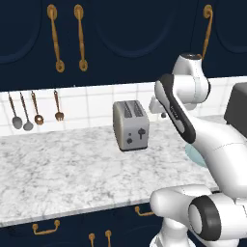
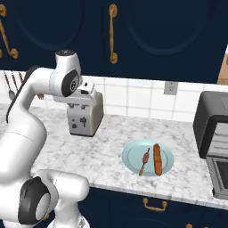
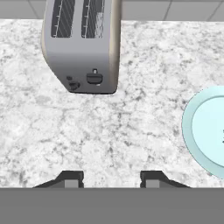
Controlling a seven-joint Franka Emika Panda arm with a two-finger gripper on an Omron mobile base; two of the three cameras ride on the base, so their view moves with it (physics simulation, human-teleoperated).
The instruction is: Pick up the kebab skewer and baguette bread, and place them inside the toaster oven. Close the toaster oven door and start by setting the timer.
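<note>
1. The gripper hangs above the marble bench, pointing down at bare stone; its two tips stand a moderate gap apart with nothing between them.
2. A silver two-slot toaster stands on the bench towards the far wall, just beyond the gripper.
3. A pale blue plate lies on the bench to the right of the toaster, well apart from it.
4. The skewer and the baguette lie side by side on the plate, skewer on the left, baguette on the right, close but apart.
5. The oven stands at the right end of the bench, right of the plate, and its door hangs open, dropped down.
6. Spoons and a fork hang on the tiled wall far left.
</note>
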